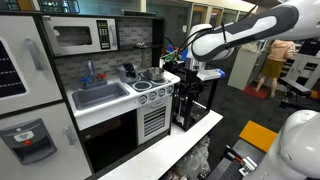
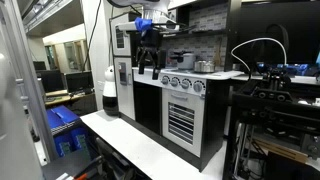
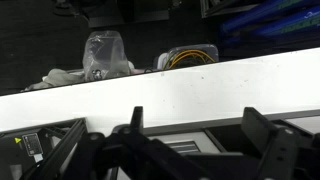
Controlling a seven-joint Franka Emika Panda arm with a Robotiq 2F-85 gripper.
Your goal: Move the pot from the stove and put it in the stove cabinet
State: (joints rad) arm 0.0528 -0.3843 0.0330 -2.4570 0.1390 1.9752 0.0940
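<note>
**A:** Pot (image 1: 157, 74) — where does it sit?

**B:** On the stove (image 1: 148, 90), at the right end of the play kitchen's counter, with the sink (image 1: 100, 95) to its left. It is not yet lifted.

**A:** What could go wrong from here?

**B:** Mostly the approach. The gripper (image 2: 148, 66) hangs off the near front of the counter, apart from the pot, so it would have to rise and reach in over the edge. Coming in low could clip the counter or shove the pot toward the far wall. A pot this small and light may also tip if it is caught by one side of the rim. And the slatted door (image 1: 153, 122) under the knobs (image 2: 180, 85) looks closed. If it is, a pincer already carrying the pot cannot open it.

**A:** How does the pot look?

**B:** Small, silvery-grey and upright. It is too small in both exterior views to make out a handle or lid.

**A:** And the pincer?

**B:** Spread wide and empty — in the wrist view its fingers (image 3: 135, 125) stand far apart above a white ledge (image 3: 150, 90).
</note>
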